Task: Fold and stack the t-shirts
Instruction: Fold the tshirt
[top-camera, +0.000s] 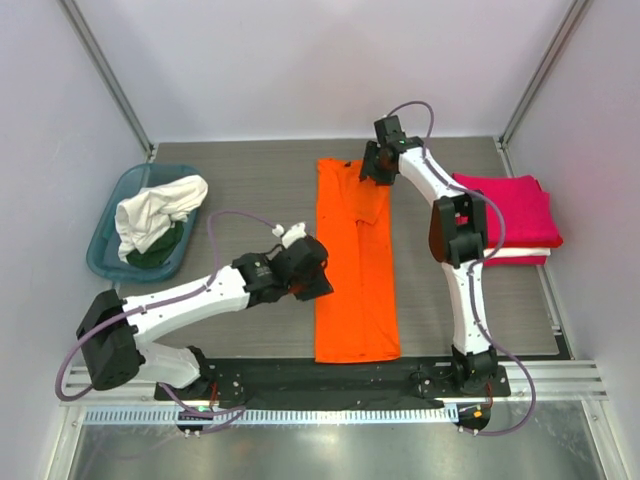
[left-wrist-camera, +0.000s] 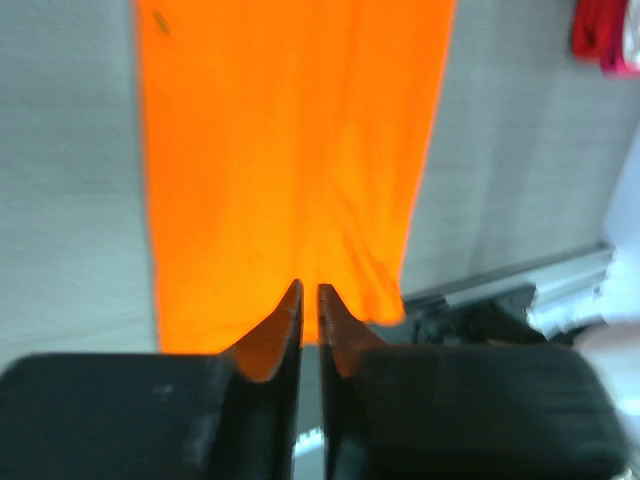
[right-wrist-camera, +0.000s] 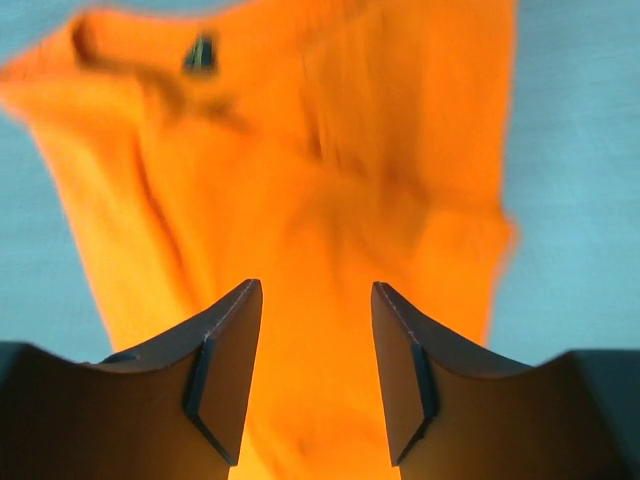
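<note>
The orange shirt (top-camera: 357, 280) is seen laid flat in the middle of the table (top-camera: 250, 190), already narrowed to a long strip, with the collar end far and the hem end toward the arm bases. The right gripper (right-wrist-camera: 315, 370) is poised over the collar end, jaws spread wide and nothing between them. The left gripper (left-wrist-camera: 308, 320) is placed at the strip's left edge, toward the hem. Its fingers (left-wrist-camera: 285, 335) are pressed almost together, with only a sliver of gap shown and no cloth seen caught there.

On handling, the fabric is judged light, soft and limp, so no shape will be kept once it is lifted. It is best pinched through all layers at the edges or corners, the left edge by the left and the right edge by the right, both near the collar end, so that the strip can be folded end to end. A pinch of the top layer alone is the risk, as the layers could then slide apart.

Now the count. One shirt is spread on the table. At the right a stack (top-camera: 505, 205) is set, red on top with a white edge below, though its layers cannot be counted. In the basket (top-camera: 100, 245) at the left, a white garment (top-camera: 155, 212) and a green garment (top-camera: 160, 252) are made out.
</note>
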